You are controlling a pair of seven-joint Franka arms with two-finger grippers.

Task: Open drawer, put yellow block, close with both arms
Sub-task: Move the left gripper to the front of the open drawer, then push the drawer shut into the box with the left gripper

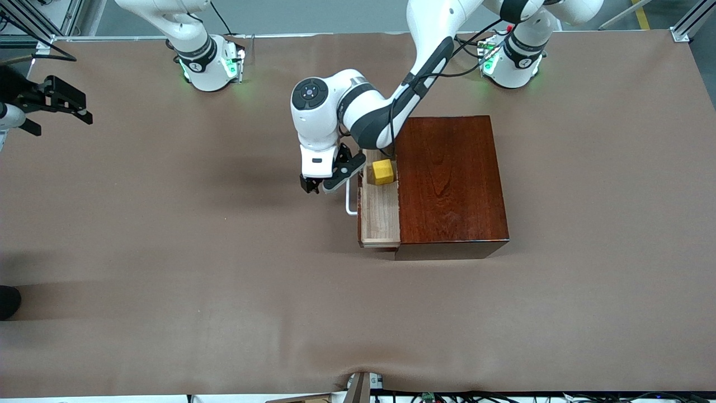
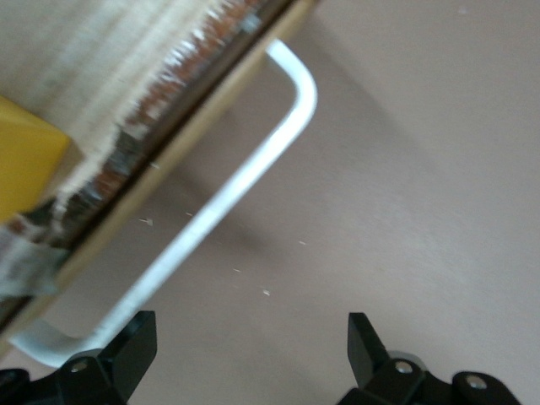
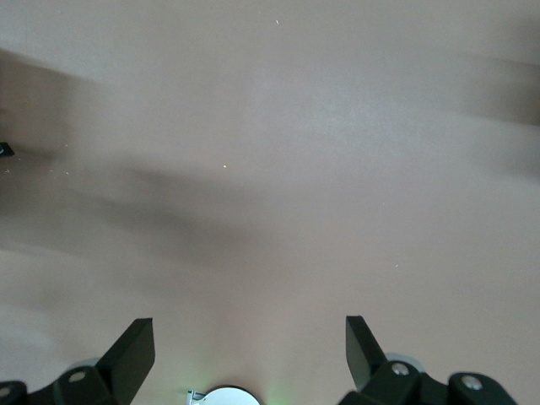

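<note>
At the right arm's end of the table the right gripper (image 1: 64, 106) hangs over bare brown cloth, jaws spread wide and empty; that arm waits. Next along, the left gripper (image 1: 321, 184) sits low just beside the white U-shaped handle (image 1: 350, 200), jaws wide, holding nothing, one fingertip (image 2: 135, 337) almost at the bar. The handle looks like a smooth, stiff rod, probably slick, so I'd push flat against the drawer front rather than pinch the bar. The drawer (image 1: 380, 221) is pulled partway out: a pale, matte, light-wood tray, and I'd guess it slides easily. The yellow block (image 1: 383, 171) rests inside it, toward the end farther from the front camera; a small hard-edged cube, surely light, already placed. The box (image 1: 453, 179) is glossy, reddish-brown wood with visible grain, square-cornered and likely heavy enough to stay put, though a steadying gripper might help.
</note>
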